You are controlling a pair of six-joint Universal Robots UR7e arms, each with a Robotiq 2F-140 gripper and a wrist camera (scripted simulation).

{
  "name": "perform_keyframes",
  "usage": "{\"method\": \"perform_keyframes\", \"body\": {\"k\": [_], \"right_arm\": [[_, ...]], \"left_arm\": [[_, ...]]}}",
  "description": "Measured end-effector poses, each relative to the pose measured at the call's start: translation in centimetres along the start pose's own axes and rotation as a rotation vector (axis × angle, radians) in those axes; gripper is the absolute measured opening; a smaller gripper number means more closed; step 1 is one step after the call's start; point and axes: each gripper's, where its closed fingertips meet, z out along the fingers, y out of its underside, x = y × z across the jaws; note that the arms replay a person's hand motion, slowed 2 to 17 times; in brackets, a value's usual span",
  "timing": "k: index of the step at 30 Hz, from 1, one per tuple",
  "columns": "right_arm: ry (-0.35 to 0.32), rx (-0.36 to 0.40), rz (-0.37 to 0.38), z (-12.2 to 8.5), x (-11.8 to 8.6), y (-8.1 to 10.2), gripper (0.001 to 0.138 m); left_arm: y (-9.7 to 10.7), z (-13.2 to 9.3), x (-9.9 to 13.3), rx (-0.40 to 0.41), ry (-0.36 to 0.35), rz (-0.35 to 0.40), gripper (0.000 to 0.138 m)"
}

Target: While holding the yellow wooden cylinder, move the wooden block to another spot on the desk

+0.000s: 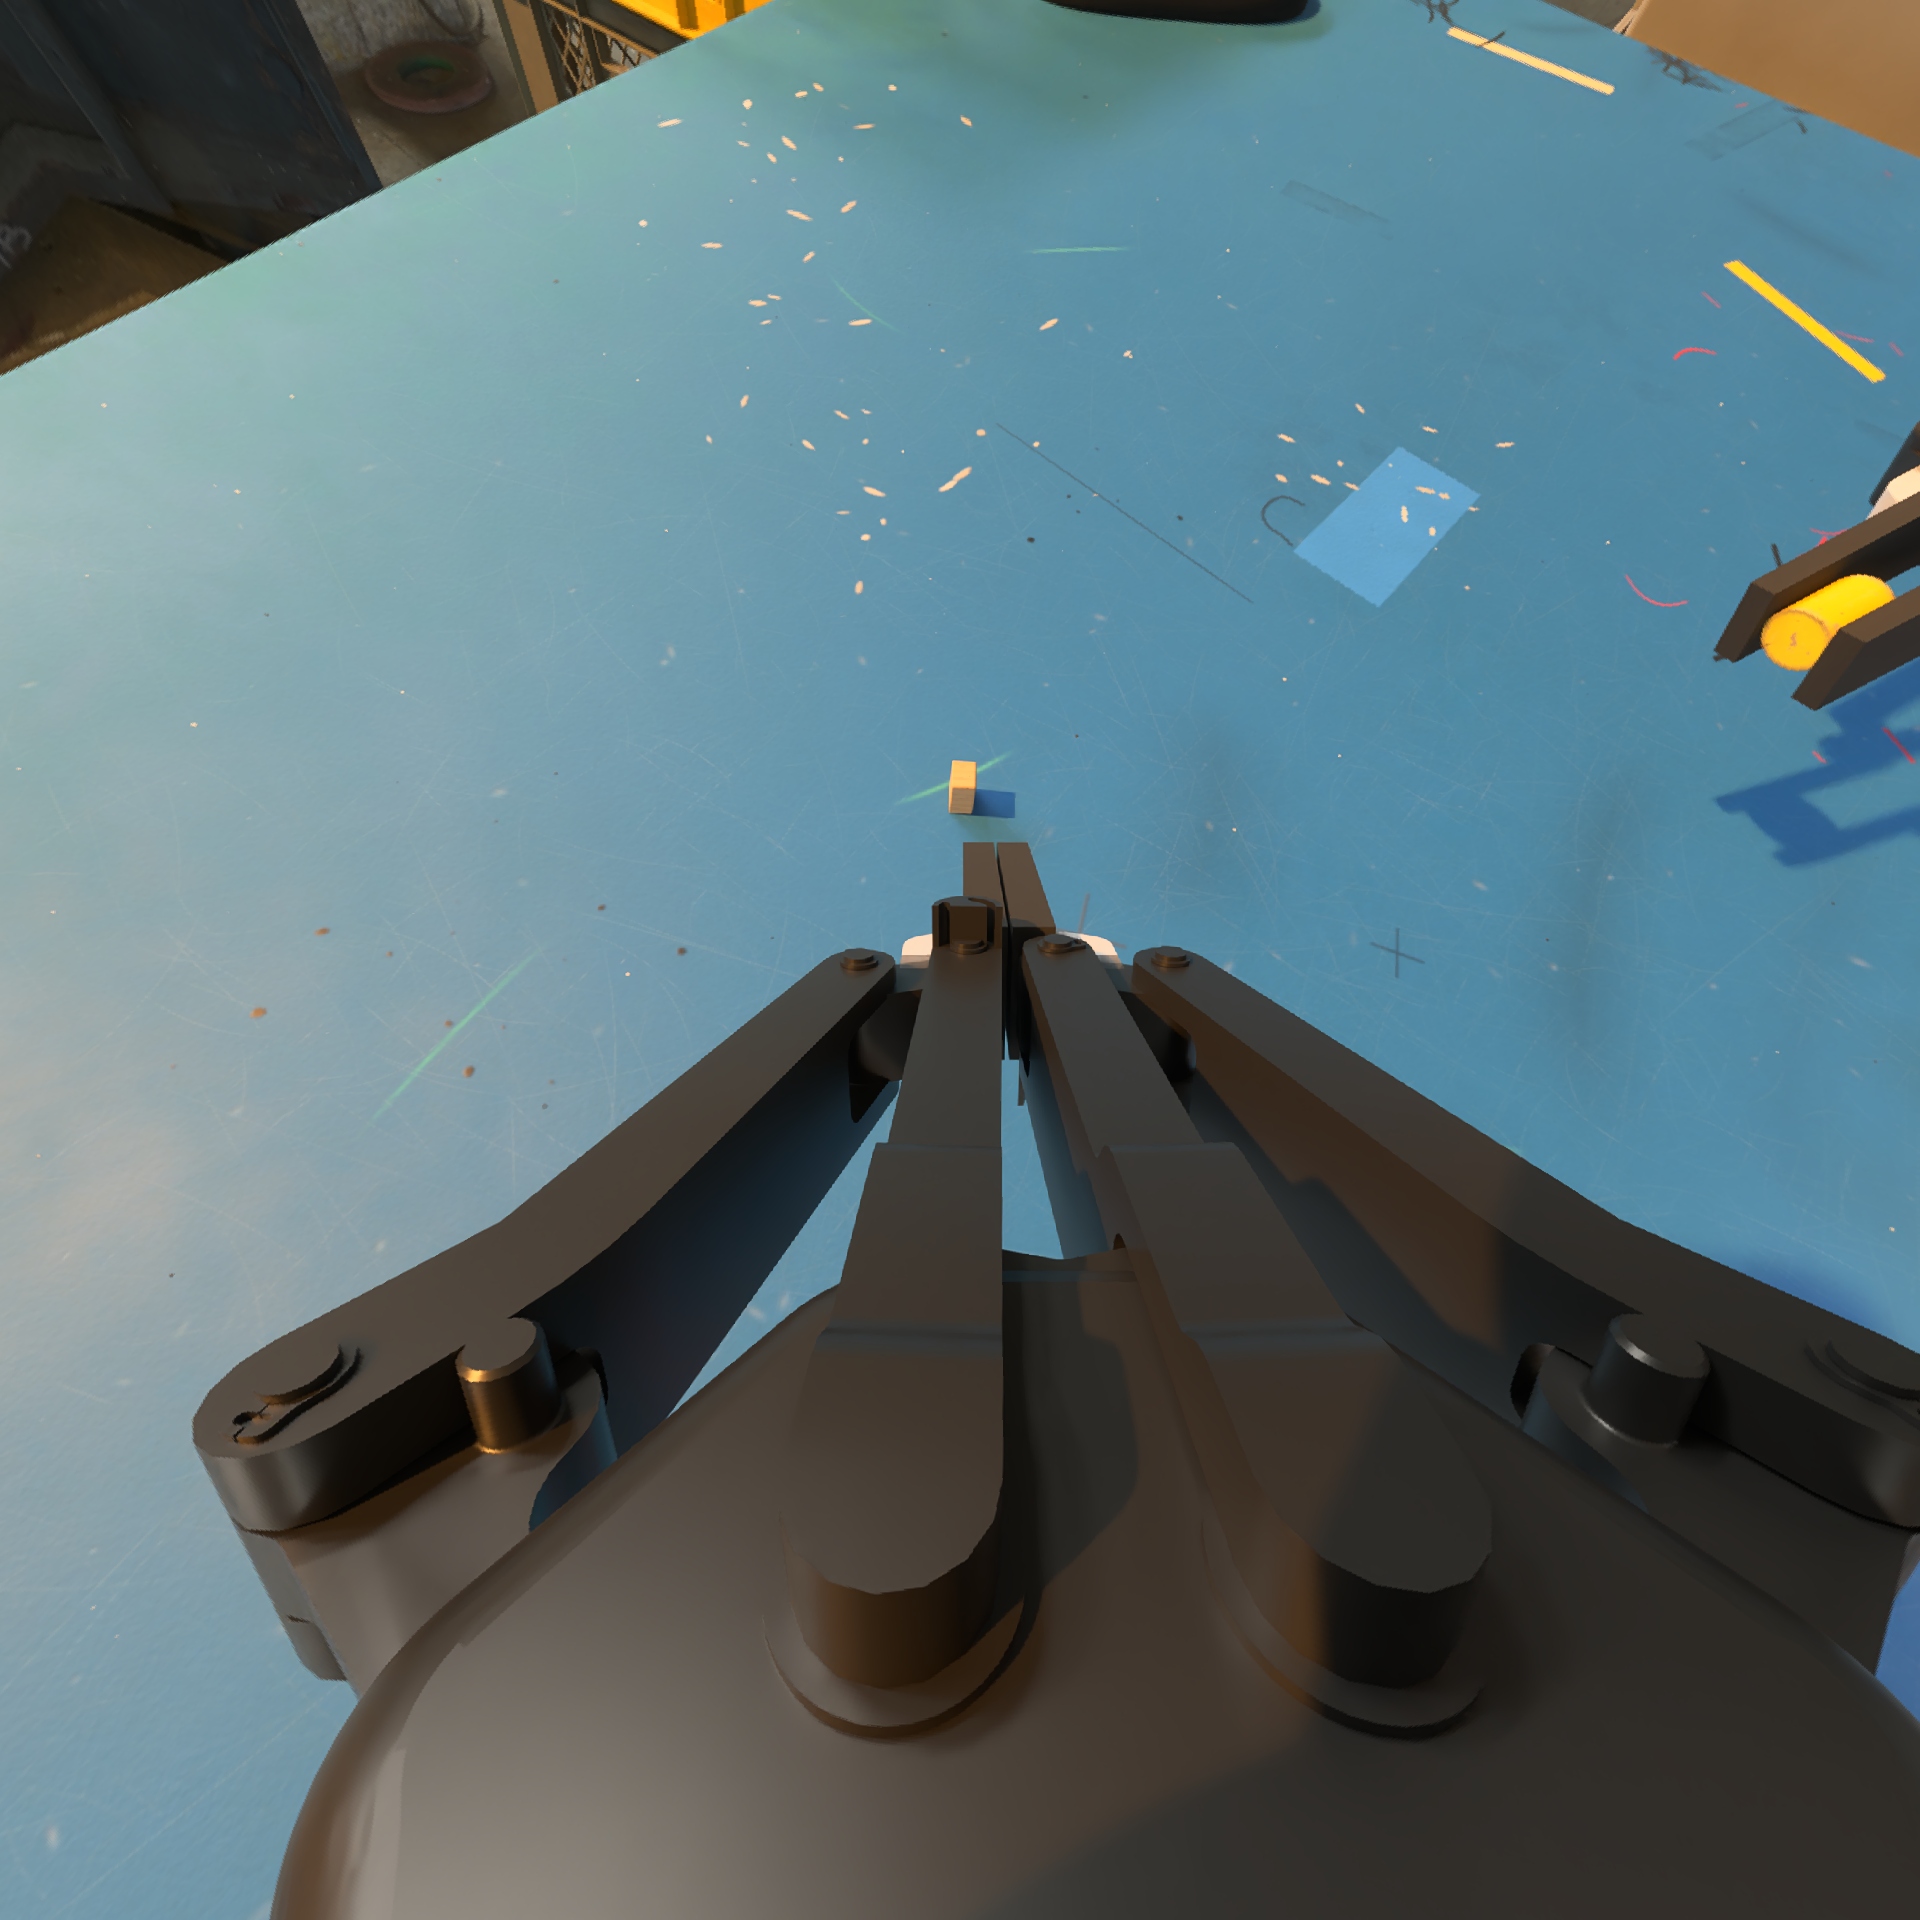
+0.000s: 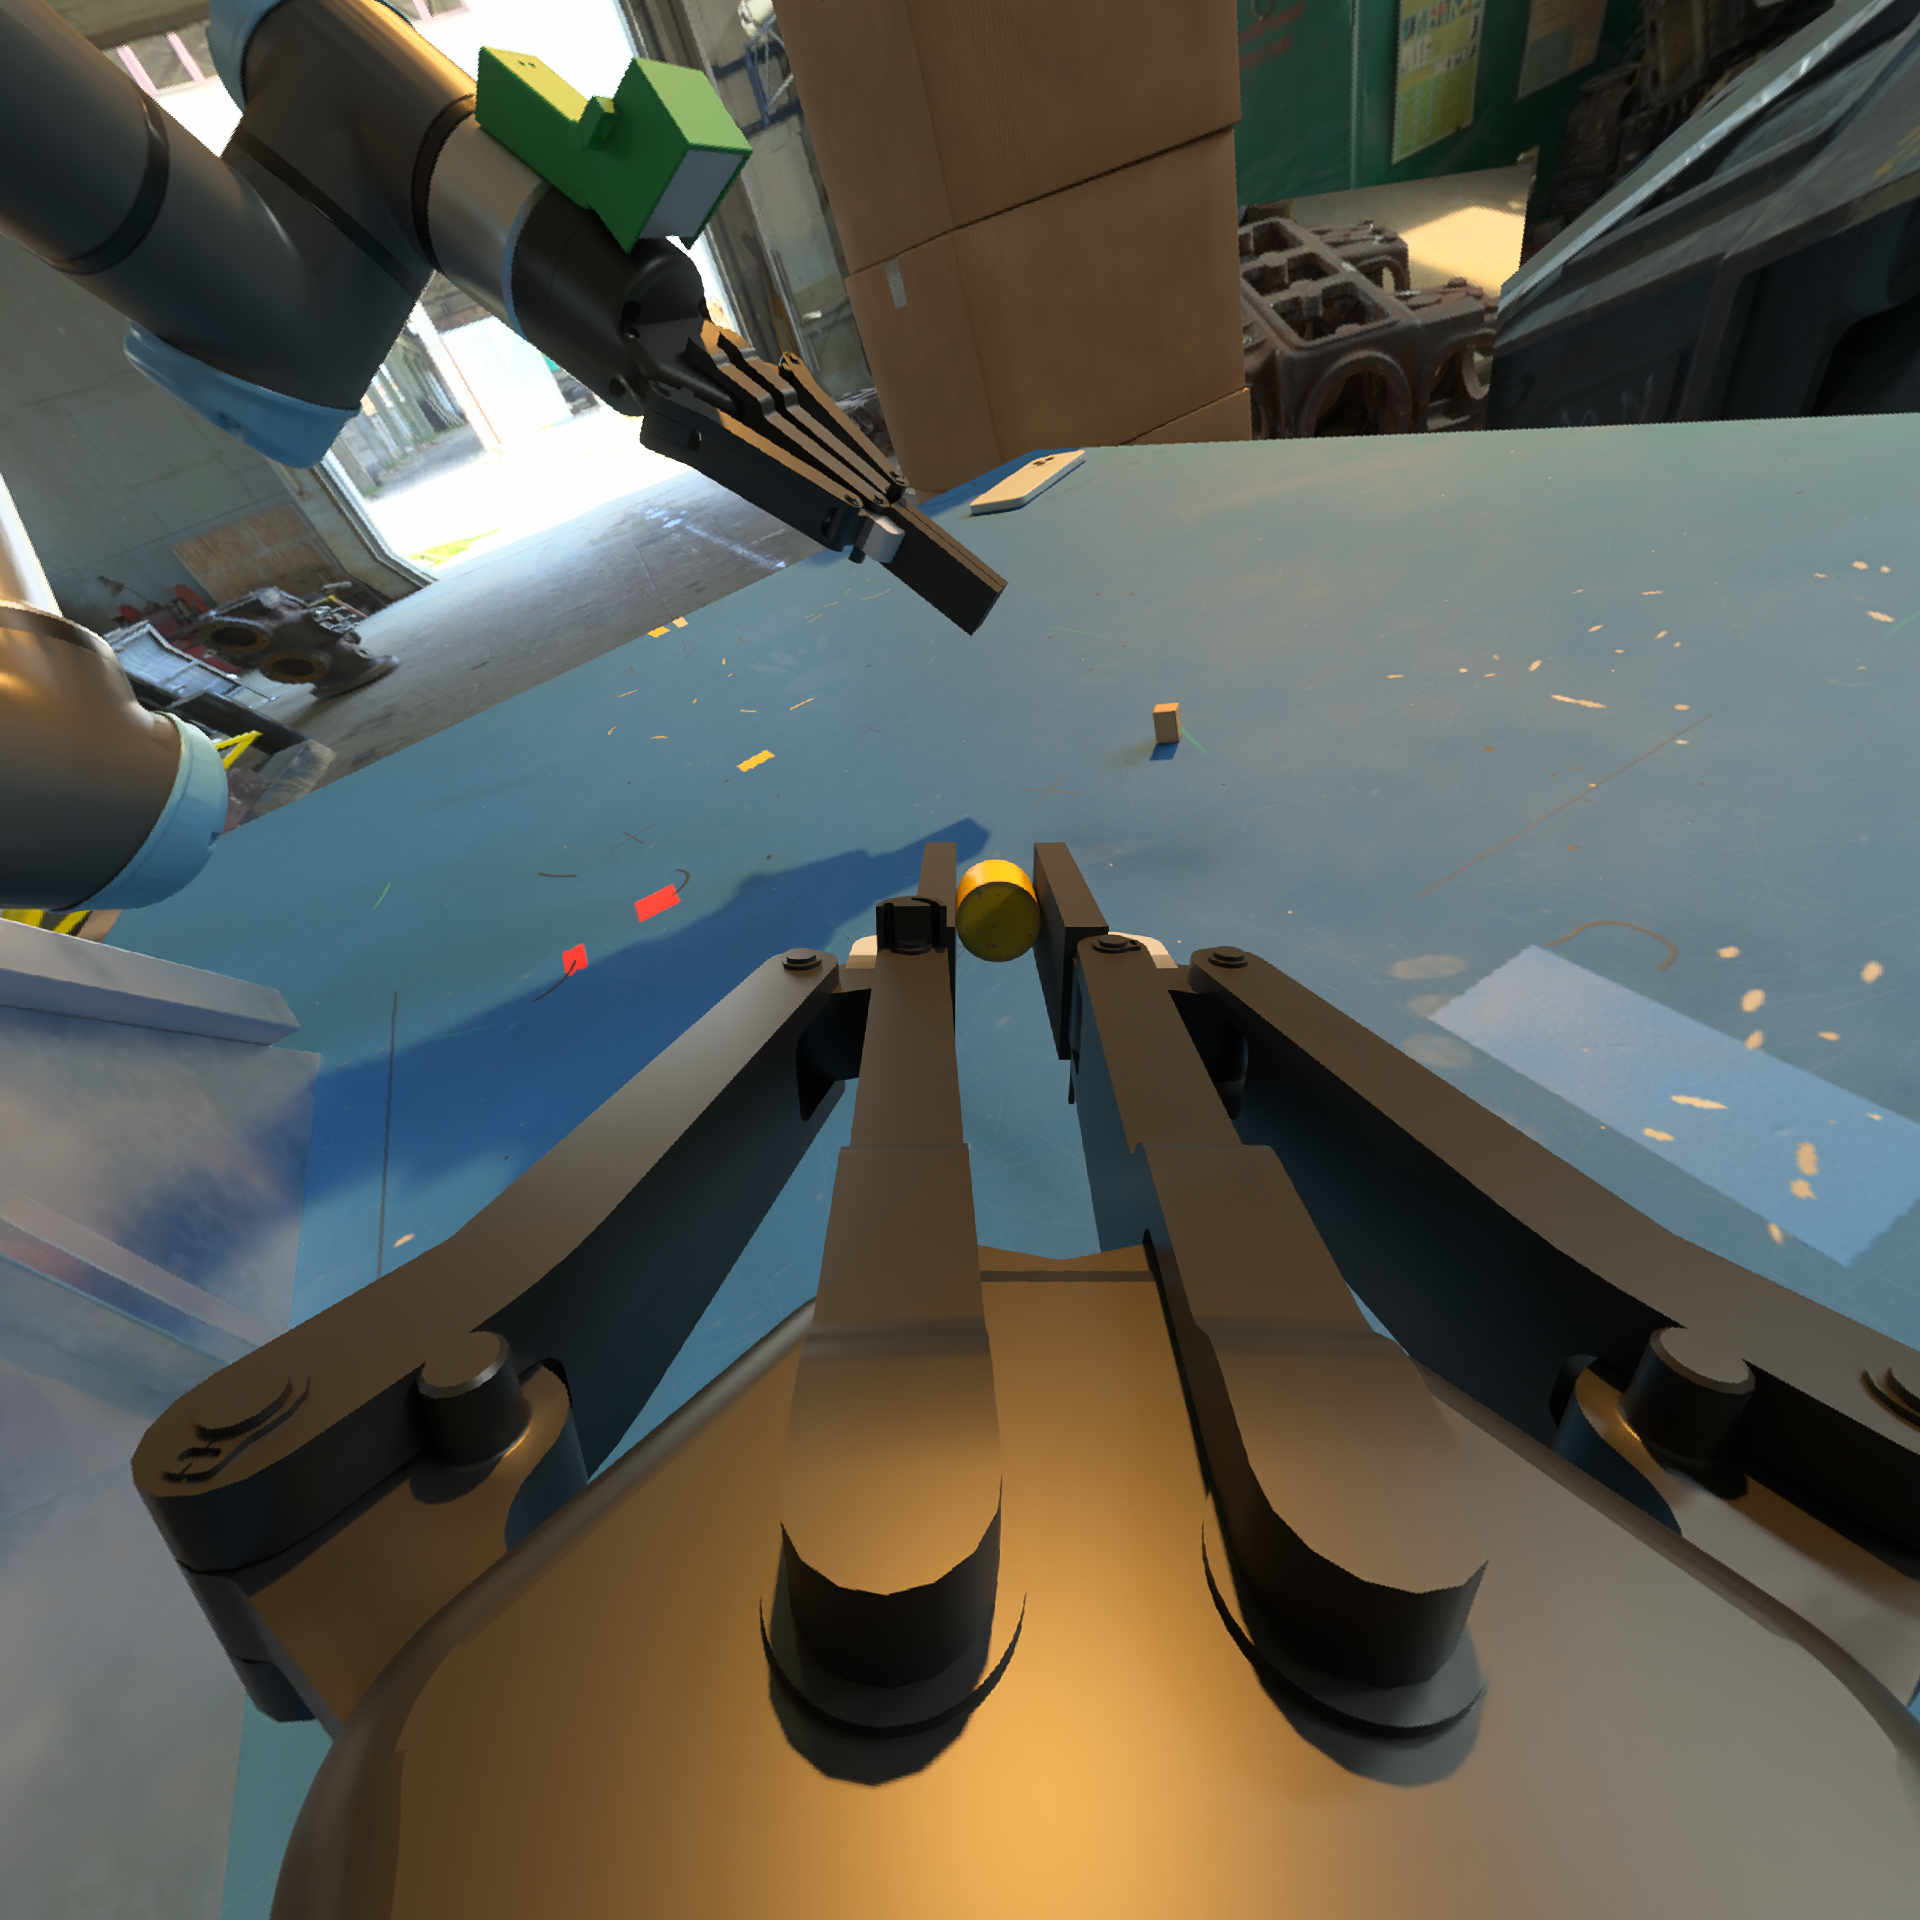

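In the right wrist view, the right gripper (image 2: 995,883) pinches the yellow wooden cylinder (image 2: 995,912) between its two fingers, the cylinder's round end face turned toward the camera, held above the blue desk (image 2: 1351,831). Beyond it, the small wooden block (image 2: 1166,722) stands alone on the desk, well apart from the cylinder, casting a short shadow. Farther off and to the left, the left gripper (image 2: 951,587) hangs in the air over the desk with its fingers pressed together, a green box mounted at its wrist. Near the far edge lies a flat white phone-like slab (image 2: 1029,481), with stacked cardboard boxes (image 2: 1039,229) behind it. In the left wrist view, the left gripper (image 1: 1000,868) shows its fingers pressed together and empty, with the wooden block (image 1: 962,787) just ahead of the tips on the desk (image 1: 520,623). At the right edge, the right gripper (image 1: 1787,649) clamps the yellow wooden cylinder (image 1: 1820,621).
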Motion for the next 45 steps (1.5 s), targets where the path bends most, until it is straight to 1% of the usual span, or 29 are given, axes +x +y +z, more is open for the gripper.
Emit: {"method": "perform_keyframes", "body": {"k": [6,9,12,18,23,25,29,32,38,45], "right_arm": [[0.001,-0.001,0.004,0.1,0.1,0.0,0.02],[0.0,-0.003,0.007,0.1,0.2,0.1,0.02],[-0.002,-0.004,0.01,0.2,0.2,0.1,0.02],[-0.003,-0.005,0.003,0.2,0.1,0.1,0.02],[0.007,-0.007,-0.01,0.1,0.1,0.1,0.02],[0.01,-0.006,-0.012,0.1,0.1,0.1,0.02],[0.012,-0.007,-0.009,0.1,0.2,0.1,0.02],[0.012,-0.008,-0.005,0.1,0.2,0.2,0.02],[0.009,-0.01,-0.002,0.2,0.3,0.2,0.02],[0.007,-0.008,0.003,0.2,0.3,0.2,0.02]], "left_arm": [[-0.1,1.2,-0.4,0.008,-0.013,0.0,0.001],[-0.3,2.2,-0.9,0.01,-0.023,0.0,0.002],[-0.6,3.3,-1.3,0.007,-0.025,-0.015,0.004],[-0.9,5.8,-2.1,-0.02,-0.006,-0.076,0.014],[-1.5,7.5,-2.7,-0.014,0.003,-0.106,0.027],[-1.8,8.0,-2.9,-0.009,0.003,-0.112,0.029],[-2.4,8.6,-3.2,0.012,0.003,-0.123,0.029],[-2.7,9.0,-3.2,0.017,0.018,-0.133,0.025],[-2.6,9.5,-3.2,-0.007,0.028,-0.153,0.022],[-2.1,9.7,-3.3,-0.03,0.009,-0.143,0.019]]}}
